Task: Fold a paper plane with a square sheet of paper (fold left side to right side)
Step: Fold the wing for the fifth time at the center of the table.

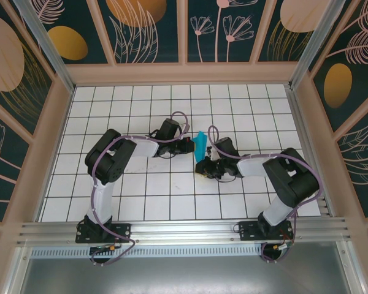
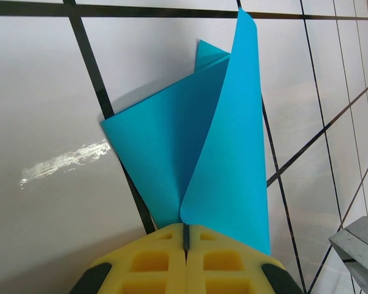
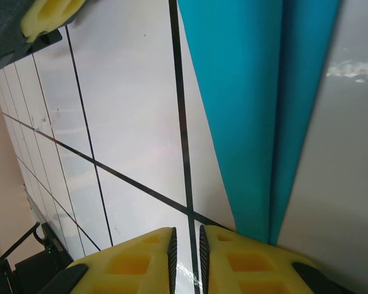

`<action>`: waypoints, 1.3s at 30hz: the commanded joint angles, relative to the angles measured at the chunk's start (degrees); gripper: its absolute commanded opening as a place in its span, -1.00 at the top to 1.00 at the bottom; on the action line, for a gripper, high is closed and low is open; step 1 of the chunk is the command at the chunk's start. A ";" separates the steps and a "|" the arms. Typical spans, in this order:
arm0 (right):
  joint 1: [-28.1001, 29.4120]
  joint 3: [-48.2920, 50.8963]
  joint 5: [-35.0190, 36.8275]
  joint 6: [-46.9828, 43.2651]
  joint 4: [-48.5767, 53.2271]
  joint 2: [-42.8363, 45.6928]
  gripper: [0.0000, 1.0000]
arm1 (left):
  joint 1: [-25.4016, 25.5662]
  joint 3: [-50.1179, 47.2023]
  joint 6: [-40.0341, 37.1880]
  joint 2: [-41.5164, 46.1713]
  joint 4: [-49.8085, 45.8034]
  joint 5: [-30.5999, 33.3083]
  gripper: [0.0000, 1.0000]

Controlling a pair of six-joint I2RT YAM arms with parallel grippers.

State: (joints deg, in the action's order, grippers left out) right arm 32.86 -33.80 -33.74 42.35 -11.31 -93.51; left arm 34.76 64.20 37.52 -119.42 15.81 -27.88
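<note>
One fold looked under way: the left gripper [image 2: 185, 236] was clamped on the left edge of the blue paper [image 2: 172, 159], with one flap curling up off the table [image 1: 153, 196]. The right gripper [image 3: 186, 245] sat just beside the paper, its jaws a narrow slit and empty. The paper lay mid-frame in the top view, between the grippers, its long axis running top to bottom. The next move likely needed the flap carried across, then flattened.
</note>
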 commanded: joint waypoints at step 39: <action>-7.55 -11.38 2.10 -6.84 4.28 -8.75 0.61 | -1.41 0.82 -1.48 -3.92 -2.87 2.92 1.00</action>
State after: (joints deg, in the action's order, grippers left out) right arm 25.54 -45.01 -32.99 37.32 -8.56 -101.21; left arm 34.48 64.58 37.52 -119.74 15.59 -28.67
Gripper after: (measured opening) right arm 0.194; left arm 0.057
